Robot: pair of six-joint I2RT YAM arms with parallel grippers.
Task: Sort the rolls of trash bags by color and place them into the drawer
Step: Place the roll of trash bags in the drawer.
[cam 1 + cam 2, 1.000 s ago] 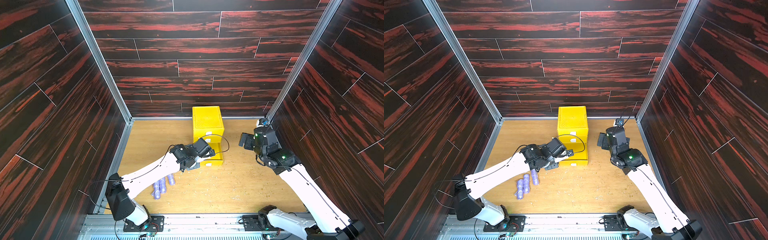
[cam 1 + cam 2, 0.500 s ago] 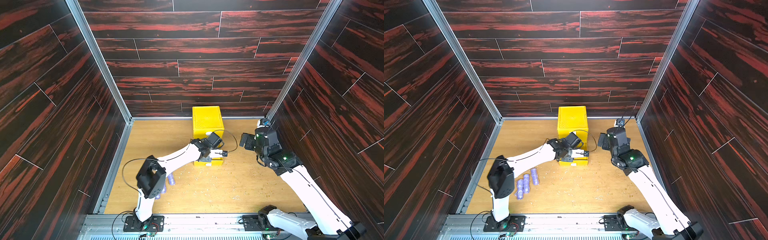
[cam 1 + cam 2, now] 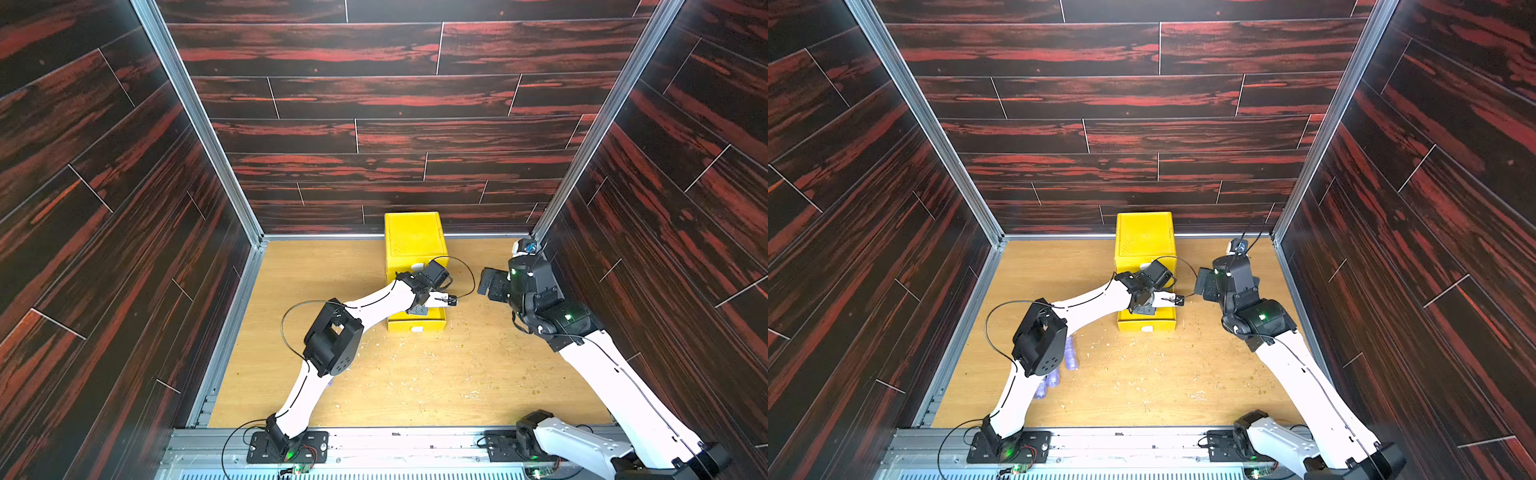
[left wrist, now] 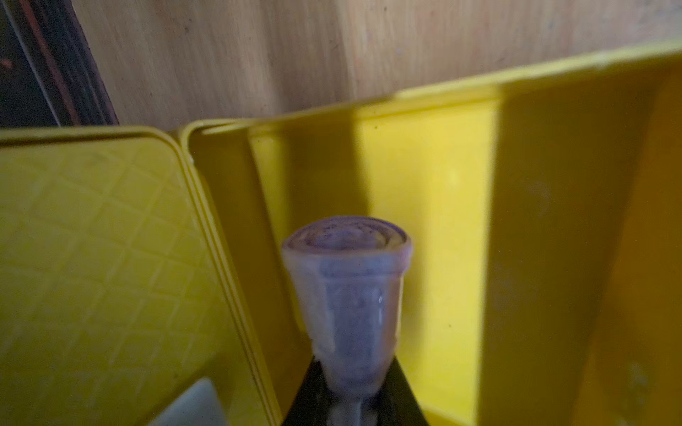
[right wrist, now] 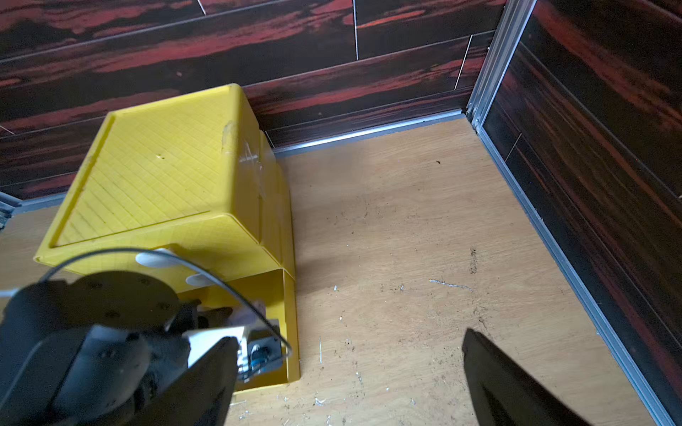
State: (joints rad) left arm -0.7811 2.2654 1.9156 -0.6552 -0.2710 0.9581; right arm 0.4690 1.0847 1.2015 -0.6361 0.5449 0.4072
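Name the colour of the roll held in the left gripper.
Lilac-purple. The roll shows best in the left wrist view.

Top views: mounted high over the near edge, distant, facing down toward the far wall (image 3: 374,124); both cover the whole wooden floor (image 3: 457,382) and the yellow drawer cabinet (image 3: 1144,237).
Left wrist view: very close, looking into the open drawer (image 4: 424,177) past a lilac roll (image 4: 350,295).
Right wrist view: close, from the right, facing cabinet and far wall.

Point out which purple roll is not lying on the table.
The purple roll clamped in the left tool, at the open bottom drawer; the other rolls lie on the table beside that arm.
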